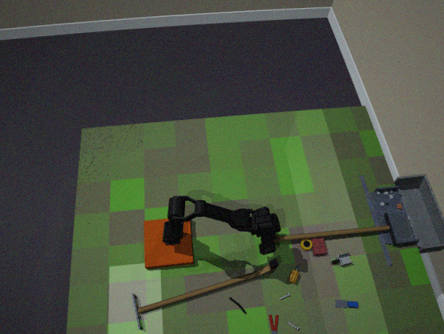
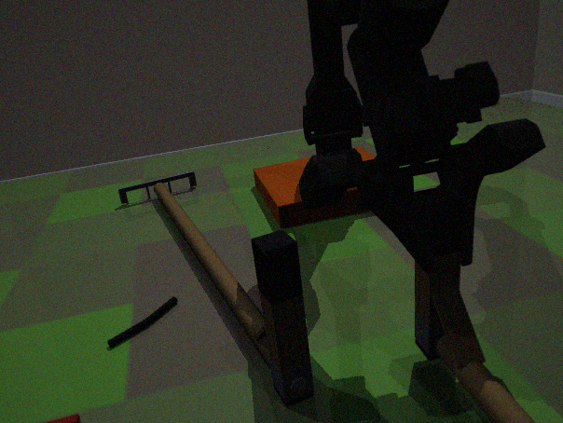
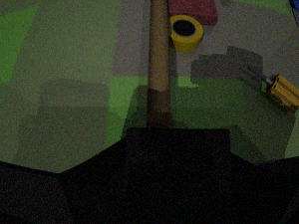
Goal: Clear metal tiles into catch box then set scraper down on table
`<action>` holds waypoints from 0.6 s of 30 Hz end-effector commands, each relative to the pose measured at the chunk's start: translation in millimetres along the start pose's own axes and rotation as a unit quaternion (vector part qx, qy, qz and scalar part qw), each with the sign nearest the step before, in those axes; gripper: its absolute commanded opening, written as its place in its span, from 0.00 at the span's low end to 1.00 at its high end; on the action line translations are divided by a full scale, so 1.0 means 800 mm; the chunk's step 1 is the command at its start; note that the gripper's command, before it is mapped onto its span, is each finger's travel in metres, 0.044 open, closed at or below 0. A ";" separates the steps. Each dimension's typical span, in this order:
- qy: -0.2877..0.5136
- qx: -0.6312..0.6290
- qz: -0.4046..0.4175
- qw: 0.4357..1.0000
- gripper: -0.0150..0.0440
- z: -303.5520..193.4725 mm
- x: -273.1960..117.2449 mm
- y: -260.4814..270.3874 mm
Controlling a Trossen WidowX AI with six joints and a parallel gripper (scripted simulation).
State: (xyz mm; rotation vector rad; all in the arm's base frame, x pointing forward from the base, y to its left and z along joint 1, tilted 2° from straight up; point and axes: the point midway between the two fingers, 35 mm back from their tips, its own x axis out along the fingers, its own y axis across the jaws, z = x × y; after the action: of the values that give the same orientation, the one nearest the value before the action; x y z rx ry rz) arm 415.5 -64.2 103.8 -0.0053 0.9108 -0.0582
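Observation:
My gripper (image 1: 272, 240) (image 2: 445, 263) (image 3: 164, 142) is shut on the grip end of the long scraper (image 1: 331, 234) (image 2: 459, 321) (image 3: 159, 59). The scraper's wooden handle runs right, and its far end meets dark grey metal at the lower side of the steel bench plate (image 1: 378, 215). Its blade is hard to tell from the plate's side wall. Several pale tiles (image 1: 382, 204) and an orange-brown tile (image 1: 399, 206) lie on the plate, above the handle's end in the top view. The grey catch box (image 1: 423, 217) stands at the plate's far end. Tiles in it cannot be made out.
A second wooden-handled tool (image 1: 206, 290) (image 2: 200, 252) with a frame-like head lies nearby. A yellow tape roll (image 1: 306, 244) (image 3: 185, 43) and a red block (image 1: 319, 246) (image 3: 194, 10) lie beside the scraper's handle. A yellow-handled screwdriver (image 1: 293, 276) (image 3: 285, 94) and a black rod (image 1: 238, 305) (image 2: 142, 323) lie around.

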 end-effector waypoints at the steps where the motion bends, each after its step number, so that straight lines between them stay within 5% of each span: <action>1: -0.011 -0.001 0.000 1.000 0.25 0.003 -0.008 -0.001; 18: -0.011 -0.001 0.000 1.000 0.25 -0.017 -0.022 -0.001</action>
State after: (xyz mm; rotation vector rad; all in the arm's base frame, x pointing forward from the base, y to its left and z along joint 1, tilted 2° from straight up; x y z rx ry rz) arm 395.1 -64.2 103.2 -0.0040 0.9087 -0.0619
